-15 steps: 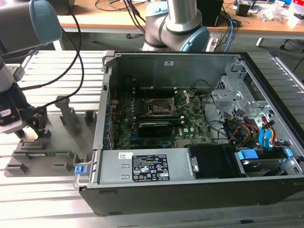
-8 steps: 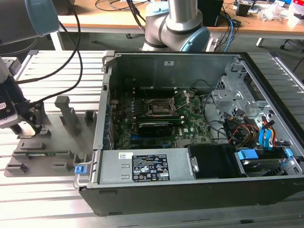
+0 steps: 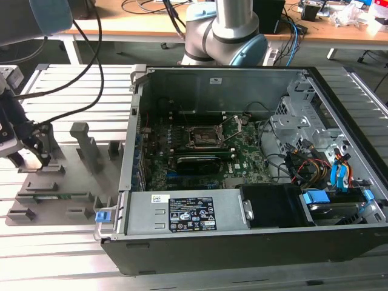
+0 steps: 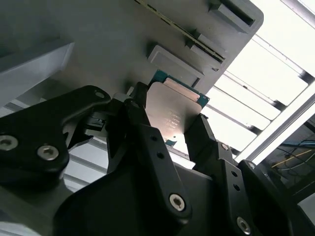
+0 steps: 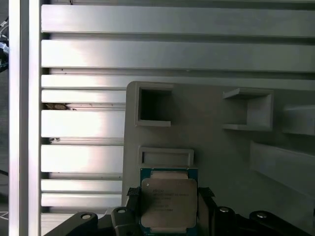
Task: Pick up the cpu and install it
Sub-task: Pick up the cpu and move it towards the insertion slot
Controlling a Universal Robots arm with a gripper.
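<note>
The cpu [image 4: 173, 109] [image 5: 169, 202], a pale silver square chip with a green rim, sits between my gripper's [image 4: 170, 118] [image 5: 169, 195] two black fingers, which press on its opposite edges. It is just above or on the grey holder tray [image 5: 221, 147] [image 4: 98, 39]; I cannot tell whether it is lifted clear. In the exterior view the gripper [image 3: 30, 154] stands over the tray [image 3: 66, 194] at the exterior view's left, and the black motherboard socket [image 3: 204, 137] lies inside the open computer case [image 3: 242, 242].
The tray has upright grey posts [image 3: 85, 145] and recesses [image 5: 153, 105]. It rests on a slatted aluminium table [image 3: 54, 254]. A labelled power supply [image 3: 182, 212] and drive bays [image 3: 339, 176] crowd the case's near side. Black cables [image 3: 91, 73] trail to the wrist.
</note>
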